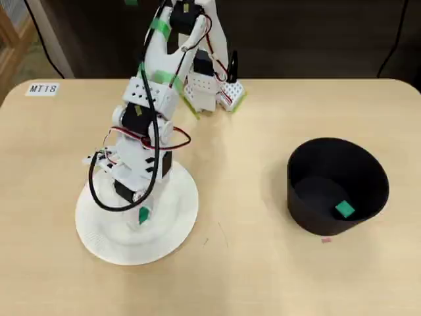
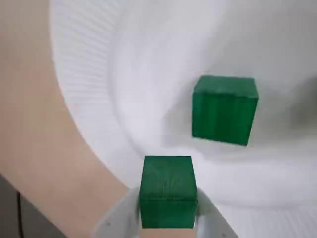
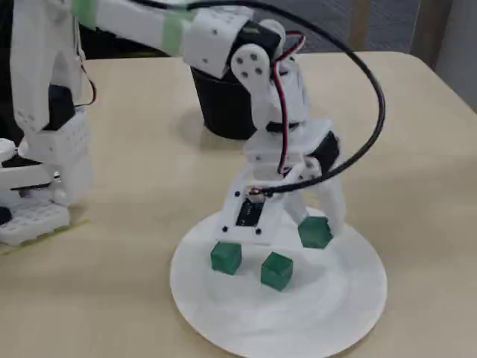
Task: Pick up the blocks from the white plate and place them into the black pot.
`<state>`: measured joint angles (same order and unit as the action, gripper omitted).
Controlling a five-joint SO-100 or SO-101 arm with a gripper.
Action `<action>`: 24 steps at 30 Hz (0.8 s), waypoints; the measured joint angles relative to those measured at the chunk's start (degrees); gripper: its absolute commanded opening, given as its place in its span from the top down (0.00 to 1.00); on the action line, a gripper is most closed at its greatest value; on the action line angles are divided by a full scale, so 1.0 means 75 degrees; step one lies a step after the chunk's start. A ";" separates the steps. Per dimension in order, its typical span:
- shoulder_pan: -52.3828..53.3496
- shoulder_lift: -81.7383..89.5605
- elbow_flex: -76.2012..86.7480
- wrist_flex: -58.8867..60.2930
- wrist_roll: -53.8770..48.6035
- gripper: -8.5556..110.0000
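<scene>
Your light wooden surface (image 1: 250, 276) carries the large round white paper-like plate (image 1: 177, 224) toward its left edge in the overhead view, and the matte black round pot (image 1: 368, 178) toward the right edge, well apart. One small bright green cube (image 1: 344, 210) already lies inside the pot. Your white two-finger hand (image 3: 322, 227) is low over the plate, pinching a held green cube (image 3: 314, 232) between its fingers; the wrist view shows that cube (image 2: 167, 191) seated squarely between them. Two loose green cubes (image 3: 226, 258) (image 3: 277, 270) rest on the plate beside it. These cubes look light, rigid and flat-sided, so grip opposite faces mid-height; the smooth faces may slip if pinched on an edge.
</scene>
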<state>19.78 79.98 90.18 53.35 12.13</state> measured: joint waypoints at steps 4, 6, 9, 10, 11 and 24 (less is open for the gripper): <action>-0.0164 0.0668 -0.0023 0.0187 0.0105 0.95; -0.0270 0.1031 -0.0023 0.0434 0.0105 0.95; -0.0574 0.1652 -0.0023 0.0867 0.0105 0.95; -0.0715 0.1828 -0.0023 0.1008 0.0105 0.95; -0.0879 0.2027 -0.0023 0.1160 0.0105 0.95; -0.5156 0.4055 0.0059 0.2367 0.0832 0.95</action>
<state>-18.90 110.39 90.62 71.10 18.37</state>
